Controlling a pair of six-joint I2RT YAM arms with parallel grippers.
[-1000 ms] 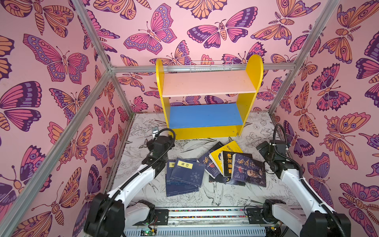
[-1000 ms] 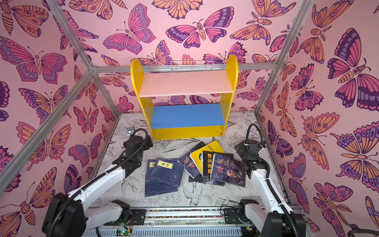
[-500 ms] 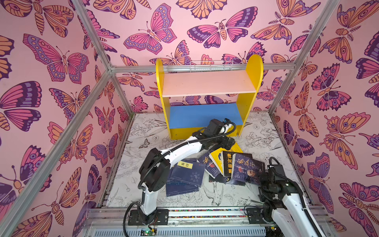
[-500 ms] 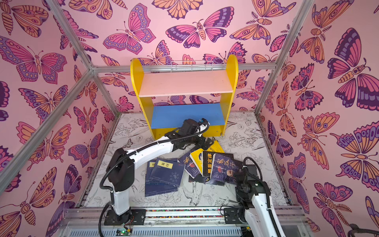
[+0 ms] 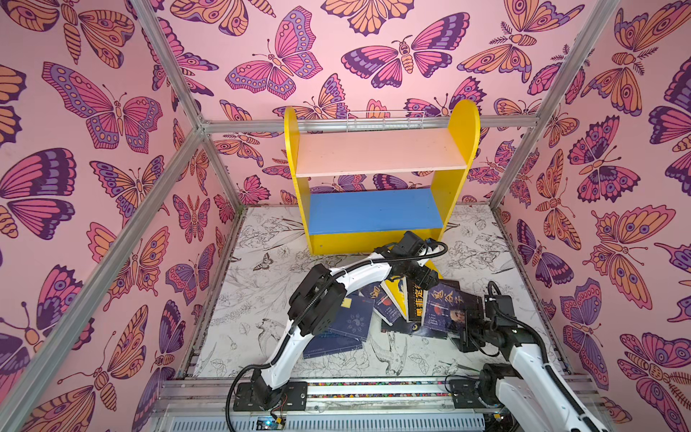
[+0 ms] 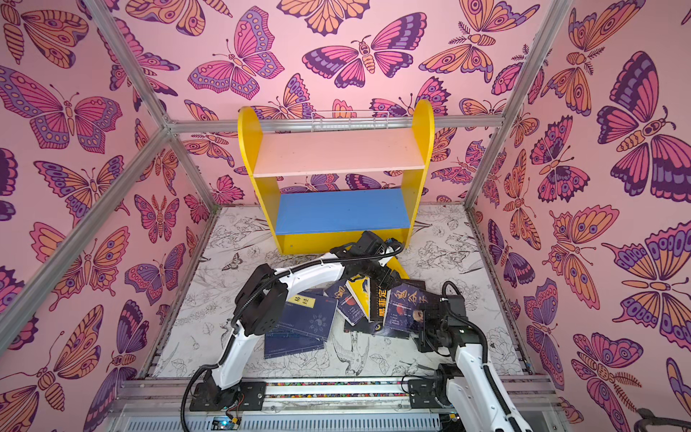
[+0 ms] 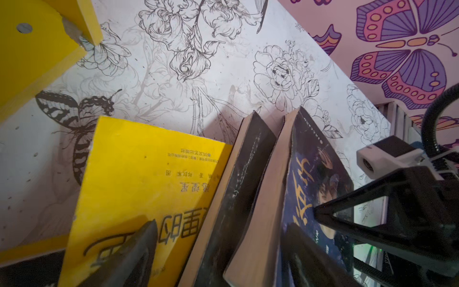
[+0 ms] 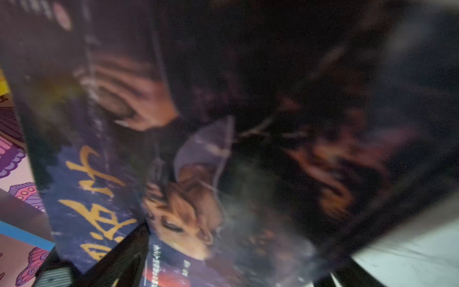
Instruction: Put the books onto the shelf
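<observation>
Shelf (image 5: 370, 213) stands at far edge of mat (image 5: 261, 284), mid. Books (image 5: 377, 310) lie flat & overlapping on mat, from centre toward near-right corner, just in front of shelf. L gripper (image 7: 221, 228) at far end of pile: jaws apart, straddling black bk (image 7: 238, 179), one finger (image 7: 134, 248) over yellow bk (image 7: 139, 174), other over dk-blue bk (image 7: 318, 179). R gripper (image 5: 465, 333) at dk-blue bk's near edge, jaws wide. Contact unclear, wrist view blurred.

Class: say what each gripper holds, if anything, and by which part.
Nothing is gripped yet. The left gripper has open jaws astride the black paperback book, along its edge; the right gripper hangs open over the dark-blue portrait-cover paperback.
</observation>
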